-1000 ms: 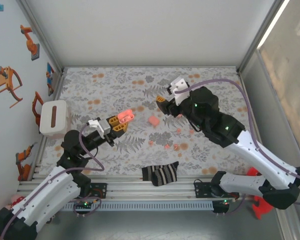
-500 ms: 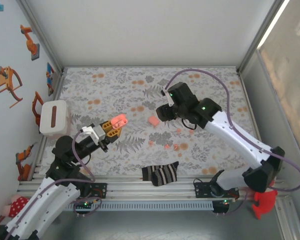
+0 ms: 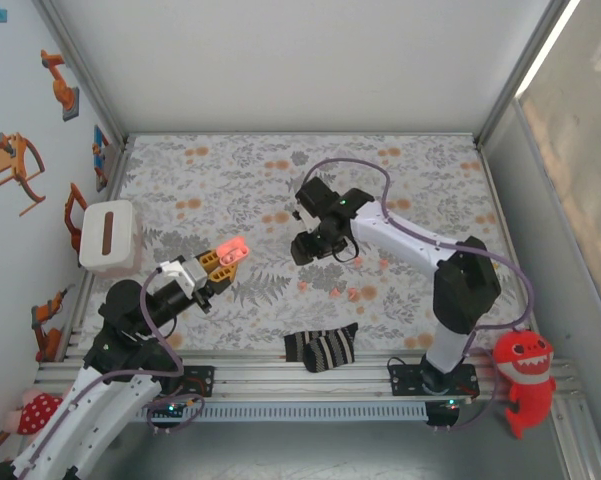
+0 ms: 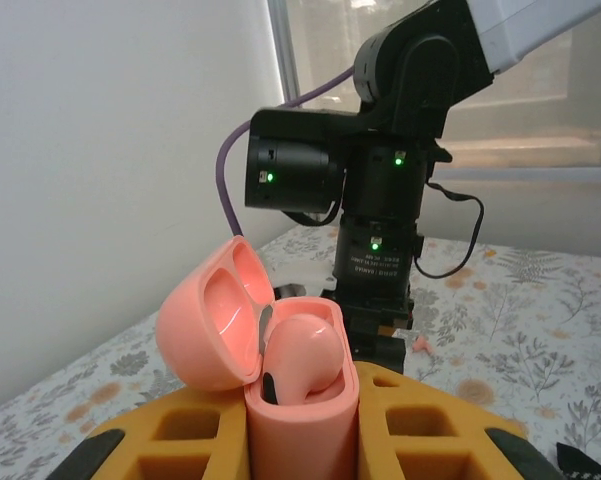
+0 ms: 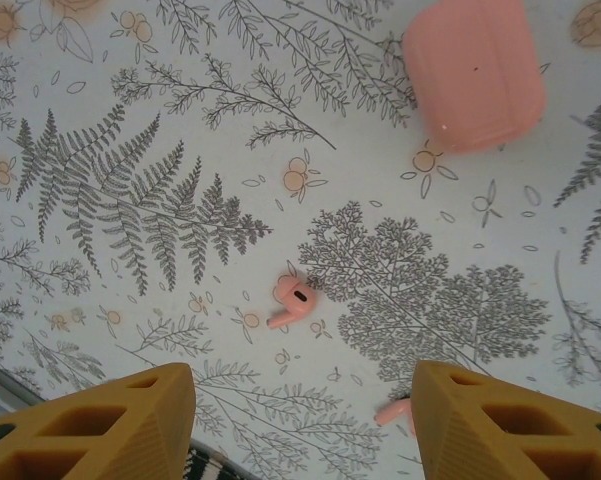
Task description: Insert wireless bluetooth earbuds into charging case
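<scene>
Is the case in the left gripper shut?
No, the case has its lid hinged open, its hollow inside showing in the left wrist view.

My top camera looks down from behind my bases over the whole cloth [image 3: 230,175], my left wrist camera faces level across it at my nearby right arm [image 4: 380,180], and my right wrist camera stares straight down, close above it.
</scene>
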